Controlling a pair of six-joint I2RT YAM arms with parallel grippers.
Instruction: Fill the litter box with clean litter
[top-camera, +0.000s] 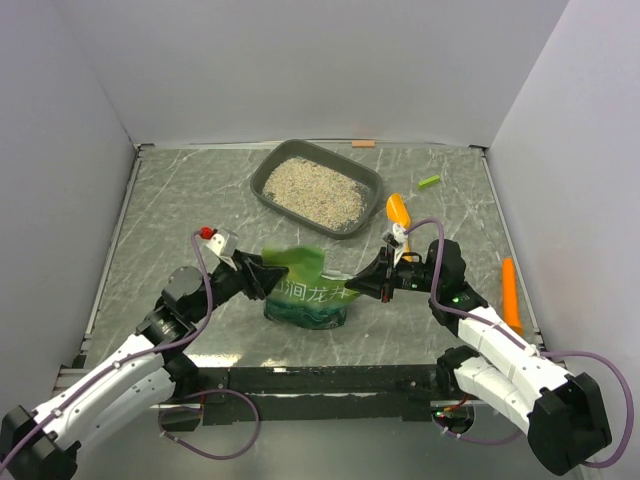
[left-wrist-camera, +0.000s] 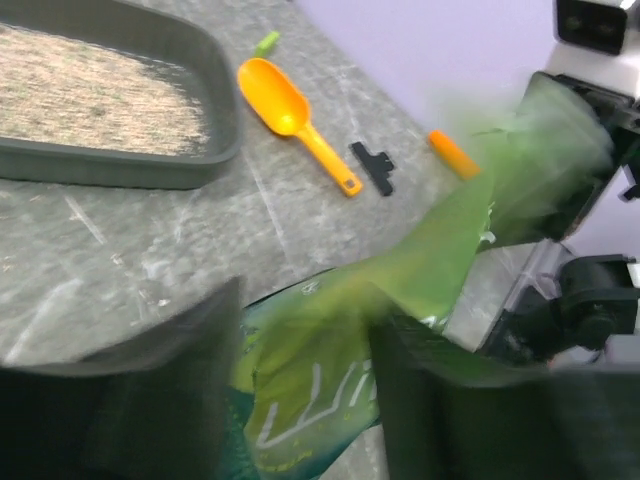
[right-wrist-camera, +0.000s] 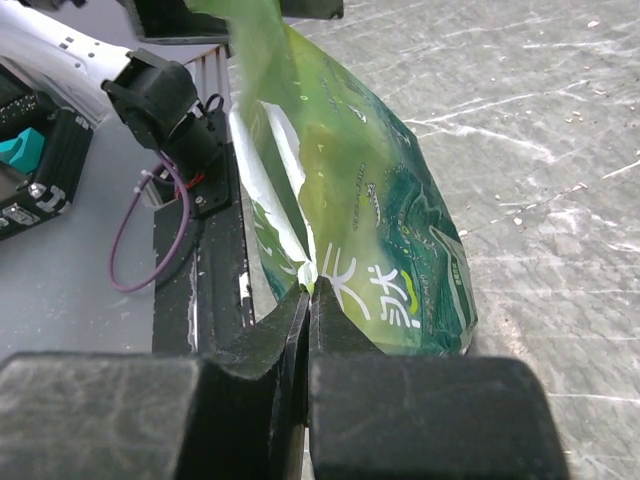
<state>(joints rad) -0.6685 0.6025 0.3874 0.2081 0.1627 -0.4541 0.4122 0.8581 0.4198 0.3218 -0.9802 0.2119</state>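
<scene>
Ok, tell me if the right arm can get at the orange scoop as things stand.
Probably not yet: the right fingers are pinched shut on the green bag. The orange scoop lies close by, unblocked.

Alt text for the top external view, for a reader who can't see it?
Two robot arms work on a green bag standing between them: the right gripper pinches its right edge, the left gripper meets its upper-left flap. Behind it sits a dark-grey litter box holding beige litter, an orange scoop to its right.
</scene>
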